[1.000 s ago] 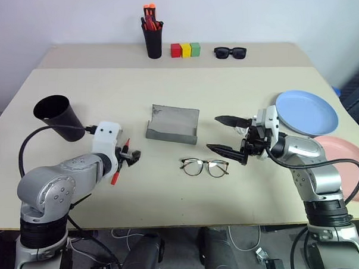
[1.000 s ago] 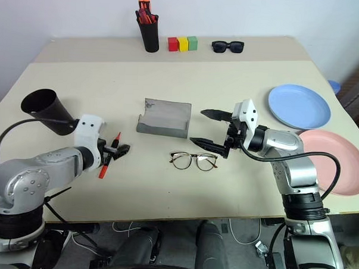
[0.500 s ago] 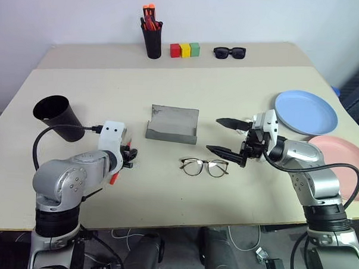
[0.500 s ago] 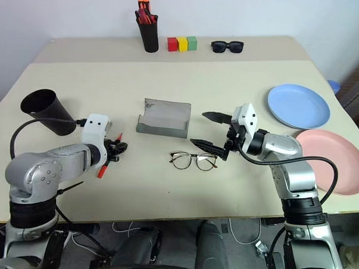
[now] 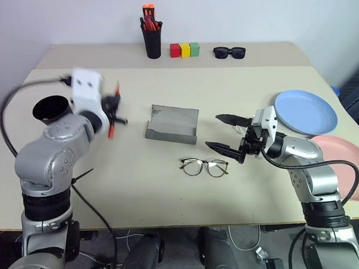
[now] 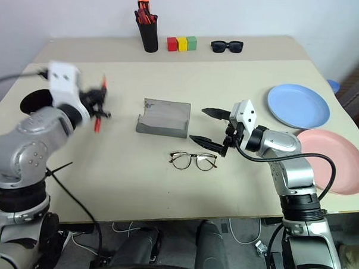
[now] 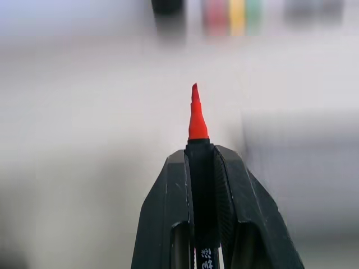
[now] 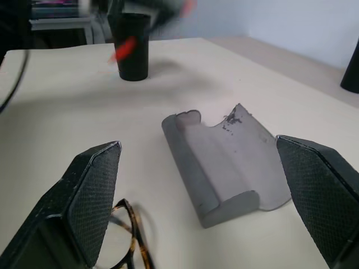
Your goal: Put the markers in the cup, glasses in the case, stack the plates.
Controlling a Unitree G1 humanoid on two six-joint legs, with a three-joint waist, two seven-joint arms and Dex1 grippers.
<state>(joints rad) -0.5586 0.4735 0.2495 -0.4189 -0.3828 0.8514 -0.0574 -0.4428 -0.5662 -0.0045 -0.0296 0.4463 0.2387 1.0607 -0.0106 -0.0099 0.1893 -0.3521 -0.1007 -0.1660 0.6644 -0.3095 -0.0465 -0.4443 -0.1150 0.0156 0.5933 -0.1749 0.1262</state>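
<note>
So the left gripper [image 7: 203, 168] is up off the beige bench [image 5: 165, 187] with its jaws pinched tight on the slim black marker with red ends [image 7: 197, 120]; the wrist view shows the red tip poking out just past the two black fingers. From the head camera the marker [image 5: 112, 127] sticks out above and below the jaws, and the wide-mouthed plain black cup [image 5: 51, 110] sits on the bench just beside and below that hand, toward the robot's left.

The right gripper [image 5: 225, 134] hovers with its jaws spread wide, nothing between them. The clear-lens spectacles with the thin dark wire frame [image 5: 204, 166] lie on the bench right under and a bit nearer than those jaws, and the flat grey rectangular glasses case [image 5: 173, 124] lies open just past the jaw tips on the robot's left. In the right wrist view the case [image 8: 224, 157] sits between the two fingers and the spectacles' rim [image 8: 132, 235] is near one of them.

The round light blue plate [image 5: 306, 112] and the round pink plate [image 5: 348, 163] sit side by side, not stacked, out beyond the right arm.
</note>
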